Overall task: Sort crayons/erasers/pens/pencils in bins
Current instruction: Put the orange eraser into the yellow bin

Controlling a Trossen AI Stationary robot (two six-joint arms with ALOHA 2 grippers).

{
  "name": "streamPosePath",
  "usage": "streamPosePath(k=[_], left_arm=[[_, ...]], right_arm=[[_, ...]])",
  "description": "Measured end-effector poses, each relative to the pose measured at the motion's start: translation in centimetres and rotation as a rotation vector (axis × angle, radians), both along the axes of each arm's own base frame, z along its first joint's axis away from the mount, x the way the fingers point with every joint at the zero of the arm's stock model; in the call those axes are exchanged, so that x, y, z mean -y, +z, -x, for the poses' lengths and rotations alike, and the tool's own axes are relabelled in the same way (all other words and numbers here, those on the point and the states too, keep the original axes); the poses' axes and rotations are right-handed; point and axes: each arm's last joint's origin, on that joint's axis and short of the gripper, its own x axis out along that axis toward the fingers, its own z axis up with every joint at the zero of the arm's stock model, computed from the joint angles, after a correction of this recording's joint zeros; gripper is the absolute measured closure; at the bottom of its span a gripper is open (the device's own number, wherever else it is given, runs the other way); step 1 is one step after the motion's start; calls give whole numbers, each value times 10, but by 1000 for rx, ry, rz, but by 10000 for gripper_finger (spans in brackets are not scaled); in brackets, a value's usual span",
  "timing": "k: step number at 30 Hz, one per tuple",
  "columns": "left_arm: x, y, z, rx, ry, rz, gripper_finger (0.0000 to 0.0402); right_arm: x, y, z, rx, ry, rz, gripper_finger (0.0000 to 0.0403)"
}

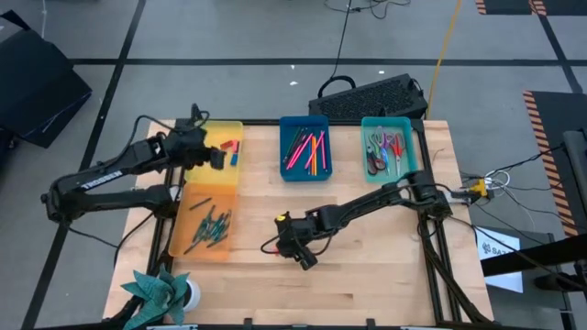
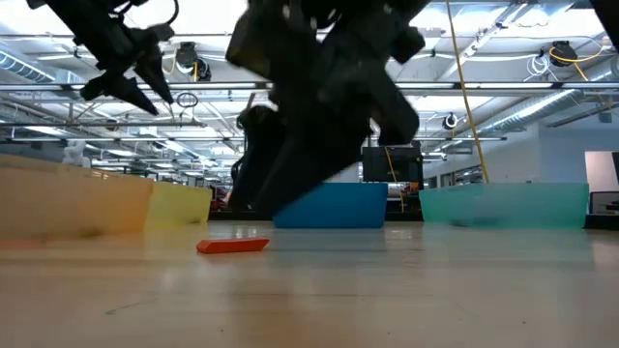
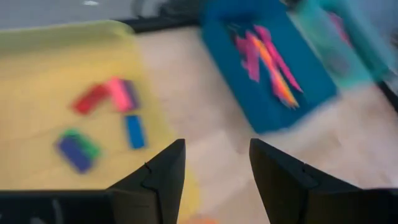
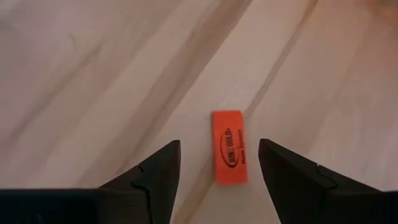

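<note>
An orange eraser (image 4: 228, 147) lies flat on the bare wood (image 2: 232, 246). My right gripper (image 4: 219, 162) hangs open just above it, one finger on either side and neither touching; in the high view it (image 1: 295, 246) stands over the table's middle. My left gripper (image 3: 217, 168) is open and empty above the yellow bin (image 1: 204, 174), near its right rim. Red, pink, blue and green-purple erasers (image 3: 106, 115) lie in that bin. The blue bin (image 1: 304, 147) holds pink and orange sticks, the orange bin (image 1: 206, 225) dark green ones, and the teal bin (image 1: 387, 147) mixed items.
A black case with a handle sits beyond the table's far edge, behind the blue and teal bins. A teal spiky potted plant (image 1: 160, 293) stands at the near left corner. Bare wood (image 1: 367, 266) stretches along the near side, right of my right gripper.
</note>
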Motion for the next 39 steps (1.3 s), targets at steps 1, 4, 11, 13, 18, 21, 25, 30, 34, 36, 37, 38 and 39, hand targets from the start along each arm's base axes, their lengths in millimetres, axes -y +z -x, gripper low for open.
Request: streamPosePath(k=[1, 4, 11, 13, 18, 21, 25, 30, 34, 36, 37, 38, 39], left_arm=[[4, 1, -2, 10, -48, 1, 220], [16, 3, -10, 37, -174, -3, 220], [40, 8, -21, 108, -318, -10, 220], [46, 9, -23, 125, -342, -12, 220], [55, 9, -24, 124, -374, -30, 220], [57, 9, -24, 123, -389, -33, 220], [59, 9, -25, 124, -395, -33, 220], [58, 10, -24, 125, -375, -37, 220], [59, 9, -25, 131, -359, -14, 220], [60, 9, -26, 134, -361, -10, 220], [60, 9, -26, 133, -361, -6, 220], [60, 9, -26, 134, -360, -3, 220], [61, 8, -26, 133, -361, 0, 220]], right_arm=[[1, -5, -1, -5, 4, 6, 195], [5, -16, -6, 0, 3, 13, 195], [16, -26, -7, -35, -21, 51, 196], [18, -28, -5, -50, -21, 54, 200], [19, -31, 0, -61, 11, 75, 232], [19, -34, 2, -66, 24, 82, 256], [17, -38, 5, -70, 29, 84, 285], [17, -42, 7, -66, -9, 58, 318], [17, -42, 7, -70, -20, 53, 332], [17, -43, 7, -71, -20, 52, 332], [17, -42, 7, -71, -21, 53, 332], [16, -41, 7, -68, -22, 52, 330], [16, -40, 7, -66, -24, 49, 328]])
